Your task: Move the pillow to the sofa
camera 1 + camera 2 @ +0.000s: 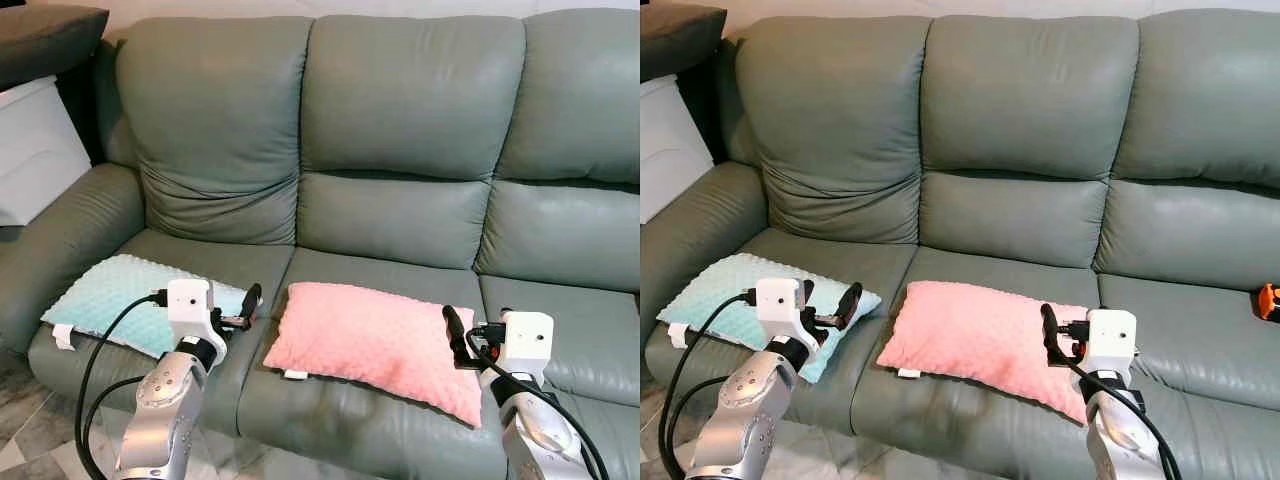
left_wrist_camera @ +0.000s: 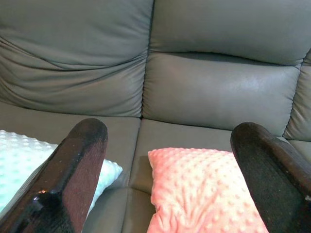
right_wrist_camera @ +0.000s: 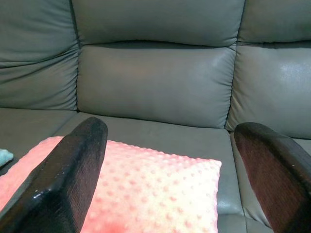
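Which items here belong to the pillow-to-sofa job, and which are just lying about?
Job:
pink pillow, flat on the middle seat
sofa
left gripper, open
right gripper, open

Lying about:
mint pillow on the left seat
orange object on the right seat

We see a green sofa mid-frame, bearing a pink pillow at centre and a mint pillow lower left.

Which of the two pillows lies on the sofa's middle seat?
The pink pillow, flat on the middle seat between both grippers. The mint pillow lies on the seat to the robot's left, by the armrest.
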You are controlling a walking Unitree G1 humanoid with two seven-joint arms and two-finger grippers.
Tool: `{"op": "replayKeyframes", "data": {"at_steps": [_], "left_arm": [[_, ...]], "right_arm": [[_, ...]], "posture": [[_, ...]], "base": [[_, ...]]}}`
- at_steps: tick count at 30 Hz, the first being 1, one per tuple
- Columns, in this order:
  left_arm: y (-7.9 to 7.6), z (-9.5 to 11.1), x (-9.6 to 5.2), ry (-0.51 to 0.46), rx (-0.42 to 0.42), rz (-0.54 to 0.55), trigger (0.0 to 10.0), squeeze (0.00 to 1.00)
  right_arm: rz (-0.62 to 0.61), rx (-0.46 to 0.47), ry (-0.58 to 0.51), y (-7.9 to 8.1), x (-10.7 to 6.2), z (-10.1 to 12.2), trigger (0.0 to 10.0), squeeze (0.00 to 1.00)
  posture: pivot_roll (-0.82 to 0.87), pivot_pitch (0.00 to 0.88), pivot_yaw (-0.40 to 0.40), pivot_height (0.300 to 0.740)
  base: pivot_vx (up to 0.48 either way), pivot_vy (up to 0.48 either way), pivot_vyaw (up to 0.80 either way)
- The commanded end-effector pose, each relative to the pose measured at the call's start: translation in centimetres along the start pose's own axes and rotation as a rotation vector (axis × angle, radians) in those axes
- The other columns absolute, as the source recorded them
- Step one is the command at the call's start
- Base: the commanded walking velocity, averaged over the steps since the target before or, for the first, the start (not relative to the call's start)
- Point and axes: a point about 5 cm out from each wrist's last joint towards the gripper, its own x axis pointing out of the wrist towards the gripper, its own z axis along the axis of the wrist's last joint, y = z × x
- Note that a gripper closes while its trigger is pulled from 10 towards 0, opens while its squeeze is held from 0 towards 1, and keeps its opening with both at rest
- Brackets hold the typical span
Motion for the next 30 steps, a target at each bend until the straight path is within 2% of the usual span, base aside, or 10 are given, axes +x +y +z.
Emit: {"op": "replayKeyframes", "data": {"at_steps": [1, 27, 30], "left_arm": [[0.18, 0.17, -0.09, -0.001, 0.007, 0.007, 10.0, 0.00], [0.08, 0.07, -0.10, -0.003, -0.001, 0.002, 10.0, 0.00], [0.14, 0.11, 0.04, -0.001, 0.017, 0.009, 10.0, 0.00]], "right_arm": [[0.005, 0.006, -0.013, 0.05, -0.07, 0.39, 10.0, 0.00], [0.017, -0.002, -0.008, -0.06, -0.01, 0.39, 10.0, 0.00], [0.019, 0.000, -0.009, 0.14, 0.08, 0.39, 10.0, 0.00]], "posture": [[-0.18, 0.021, 0.071, 0.740], [-0.17, 0.016, 0.063, 0.740], [-0.17, 0.010, 0.058, 0.740]], "base": [[0.000, 0.000, 0.00], [0.000, 0.000, 0.00], [0.000, 0.000, 0.00]]}}
